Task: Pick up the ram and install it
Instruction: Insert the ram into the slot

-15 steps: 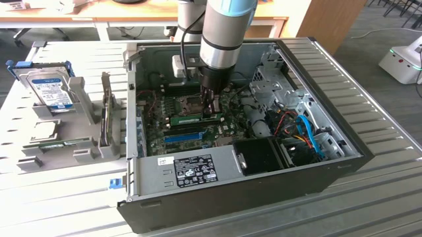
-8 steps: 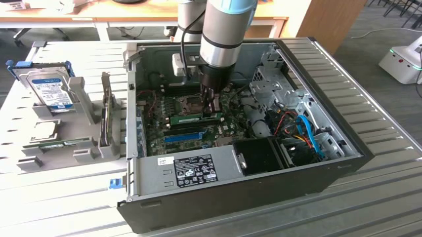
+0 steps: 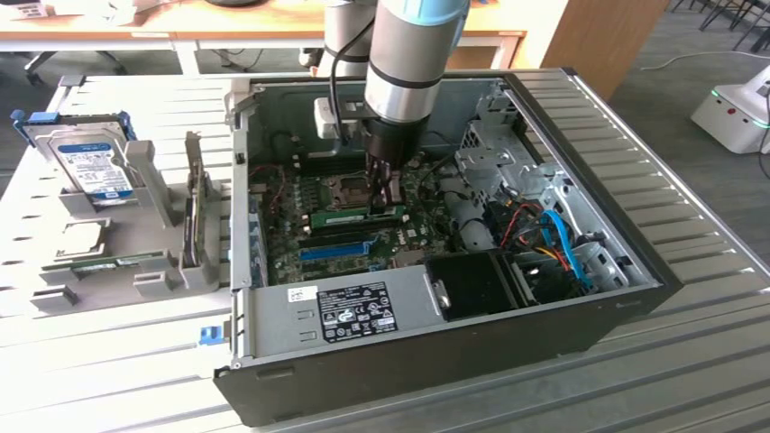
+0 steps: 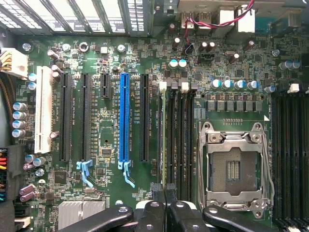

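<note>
Ram held edge-on at the memory slots

Exterior view: mid-frame, inside the case (image 3: 481, 343), my gripper (image 3: 388, 203) pinches the ram (image 3: 355, 217) low over the board. Wrist view: gripper (image 4: 164, 193) pressed onto the ram (image 4: 164, 135), lined along the memory slots (image 4: 179, 135). If it's slightly off-line, I judge it could jam.

The exterior view looks down at a slant from high on the near side, taking in the whole open computer case (image 3: 457, 334) on the slatted desk (image 3: 108, 379). The wrist view faces straight down past the end effector (image 4: 165, 191), close over the motherboard (image 4: 106, 145). Both views share the blue slot (image 4: 124, 116) and the CPU socket (image 4: 234, 169).
</note>
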